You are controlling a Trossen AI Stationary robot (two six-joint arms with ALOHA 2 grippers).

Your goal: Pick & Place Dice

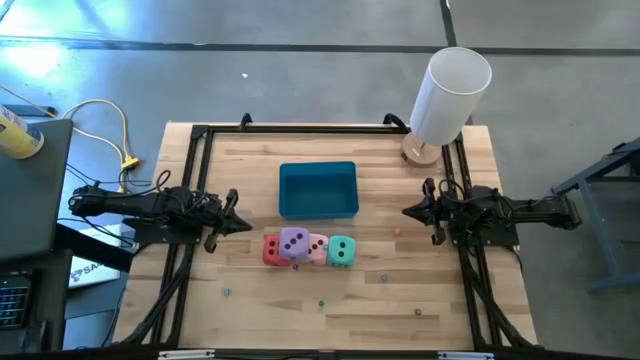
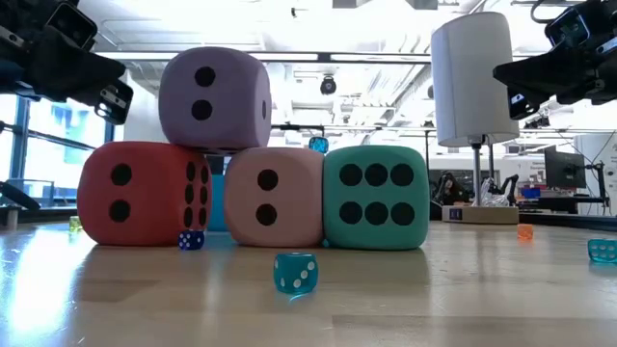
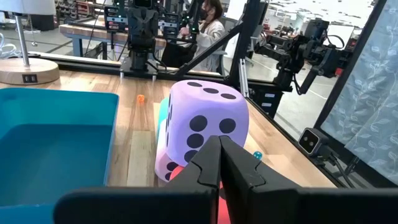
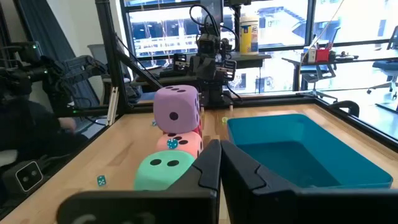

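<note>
Four dice sit in a cluster near the table's middle, just on the near side of the blue tray [image 1: 318, 190]. Red [image 2: 143, 193], pink [image 2: 275, 196] and teal [image 2: 376, 197] stand in a row on the wood. The purple die [image 2: 214, 98] rests on top, bridging the red and pink ones. My left gripper [image 1: 243, 224] is shut and hovers level to the left of the dice, touching nothing. My right gripper [image 1: 408, 211] is shut as well, level, to the right of the tray and dice. The purple die [image 3: 202, 127] fills the left wrist view; the teal die [image 4: 163, 171] is nearest in the right wrist view.
A white cylinder on a wooden base [image 1: 450, 95] stands at the far right corner. Tiny dice lie scattered on the wood, such as a teal one [image 2: 295, 272] and a blue one [image 2: 191, 240]. Black frame rails [image 1: 190, 180] run along the table's sides.
</note>
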